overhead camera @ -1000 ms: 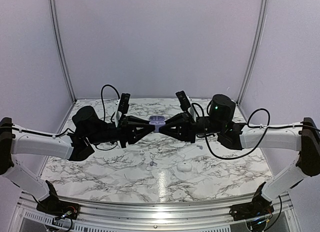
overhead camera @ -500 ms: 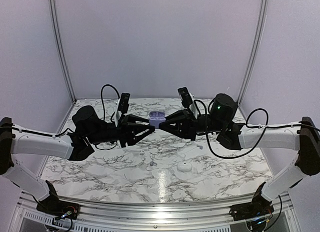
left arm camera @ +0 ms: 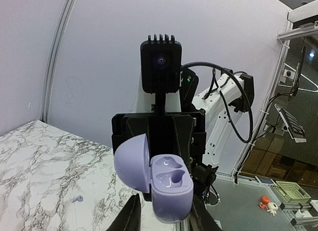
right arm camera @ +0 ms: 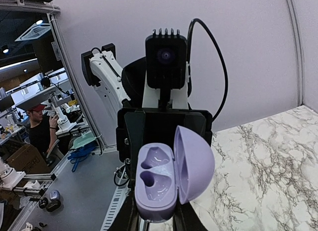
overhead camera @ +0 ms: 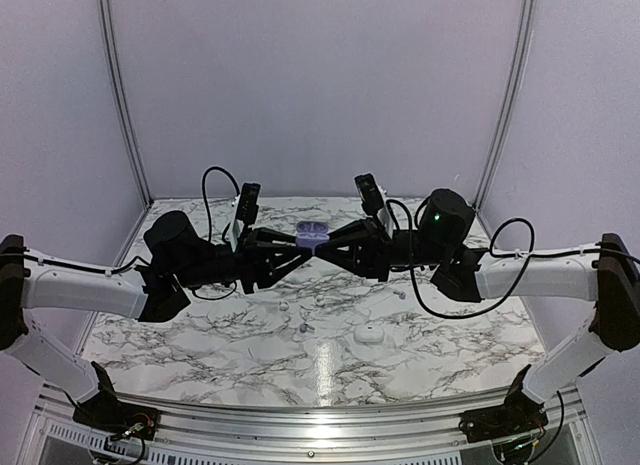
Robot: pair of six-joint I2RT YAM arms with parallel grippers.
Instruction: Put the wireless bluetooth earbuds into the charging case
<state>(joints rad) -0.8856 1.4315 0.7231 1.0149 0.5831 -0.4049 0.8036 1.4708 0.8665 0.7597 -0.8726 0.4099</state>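
A lilac charging case (overhead camera: 312,229) hangs in mid-air between the two arms. Its lid is open and both hollows (right arm camera: 151,174) are empty. My right gripper (overhead camera: 326,243) is shut on one end of the case; the right wrist view shows its fingers tight against the case body (right arm camera: 155,191). My left gripper (overhead camera: 298,247) is open and straddles the other end (left arm camera: 171,191), with a gap on the lid side. Tiny earbuds lie on the marble below: a lilac one (overhead camera: 300,330), which may be the one in the left wrist view (left arm camera: 76,198), and whitish ones (overhead camera: 283,306) (overhead camera: 400,295).
A small white closed case (overhead camera: 369,334) lies on the marble table (overhead camera: 200,345) right of centre, near the earbuds. Pale walls with metal rails (overhead camera: 122,95) enclose the back and sides. Cables loop over both wrists.
The case has risen a little and shifted toward the back. My left gripper's fingers have parted and eased back slightly, while the right gripper keeps hold.
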